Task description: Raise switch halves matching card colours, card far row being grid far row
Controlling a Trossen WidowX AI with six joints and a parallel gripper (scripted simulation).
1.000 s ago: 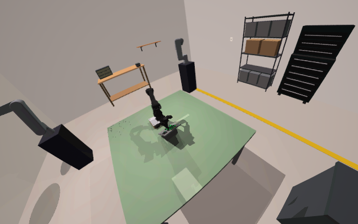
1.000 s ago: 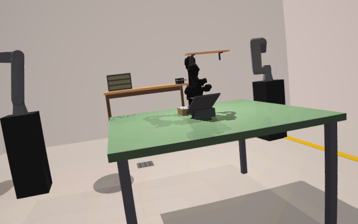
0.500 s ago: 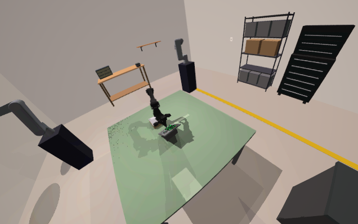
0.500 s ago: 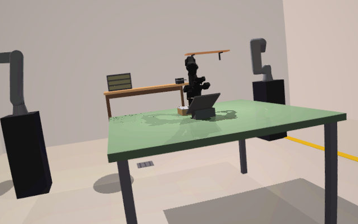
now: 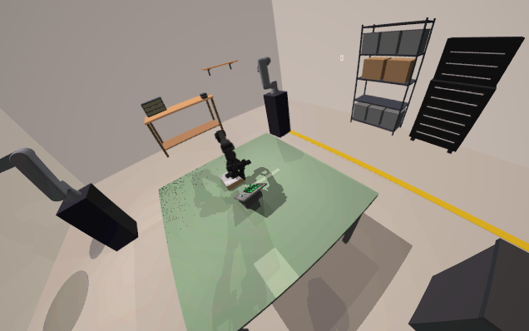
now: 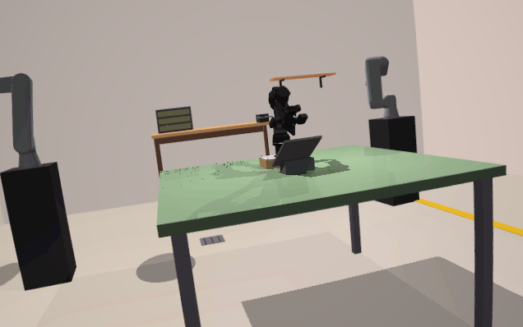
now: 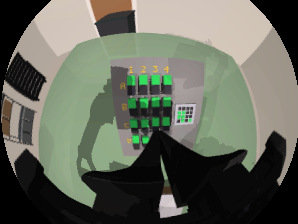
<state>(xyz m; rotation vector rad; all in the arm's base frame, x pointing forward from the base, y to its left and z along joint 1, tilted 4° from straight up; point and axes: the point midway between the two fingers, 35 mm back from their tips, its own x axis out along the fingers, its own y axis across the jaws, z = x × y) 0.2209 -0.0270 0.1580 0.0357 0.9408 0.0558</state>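
The tilted grey panel (image 5: 240, 196) (image 6: 298, 149) (image 7: 189, 80) carries a grid of green and dark switches, rows A to D, columns 1 to 4. In the wrist view, switch A1 (image 7: 131, 85) is at the far left and switch A4 (image 7: 167, 85) at the far right. I cannot tell surely which half of each switch is raised. The small card (image 7: 185, 114), with green and dark squares, is right of rows B and C. My gripper (image 7: 157, 133) is shut and empty, over the near part of the panel. It hides D3 and D4; contact is not visible.
The panel stands on a green table (image 5: 324, 195) (image 6: 382, 172). A small brown box with a white top (image 5: 232, 181) (image 6: 266, 161) is beside the arm's base, close to the panel's near side. Two grey arms on black pedestals stand one beyond the table and one to its left.
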